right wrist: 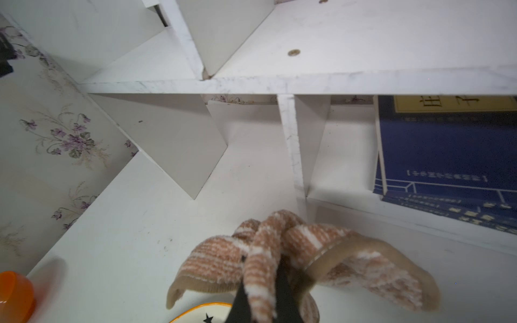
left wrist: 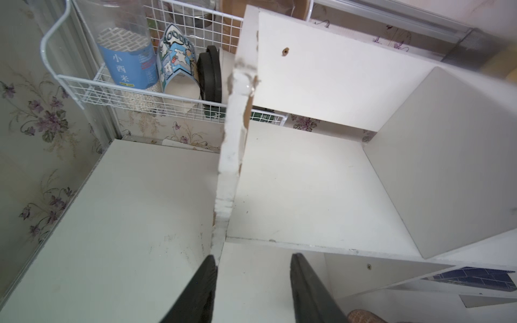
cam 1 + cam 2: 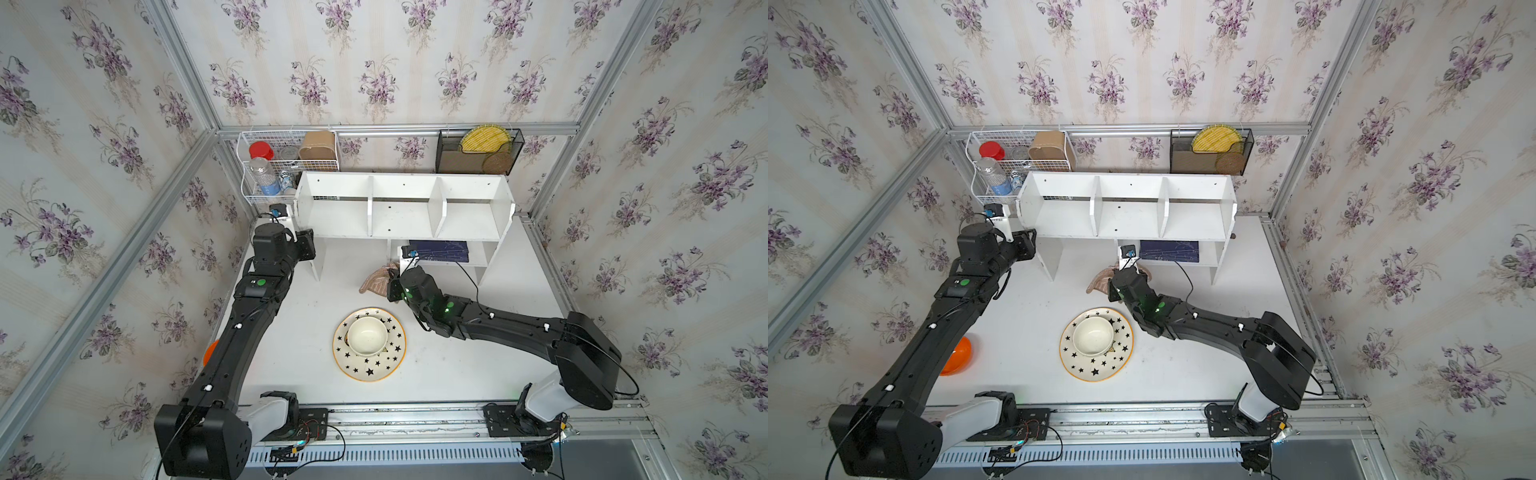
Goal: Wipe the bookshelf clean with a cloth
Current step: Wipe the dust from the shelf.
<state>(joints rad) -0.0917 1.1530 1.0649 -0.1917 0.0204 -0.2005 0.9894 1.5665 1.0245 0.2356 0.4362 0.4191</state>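
The right pincer (image 1: 265, 279) clamps the bunched cloth (image 1: 218, 251) before the bookshelf (image 3: 399, 187), seemingly ready to wipe; the left pincer (image 2: 254, 256) gapes empty at its end panel (image 2: 232, 145).

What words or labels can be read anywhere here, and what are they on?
"小西米": down the blue label of the clear bottle; the print beside it is too small to read.
Cartoon-printed cup: outlined letters along its rim, too warped to read.
Dark blue book: large characters on its yellow label are cut off; the white line is too blurred.
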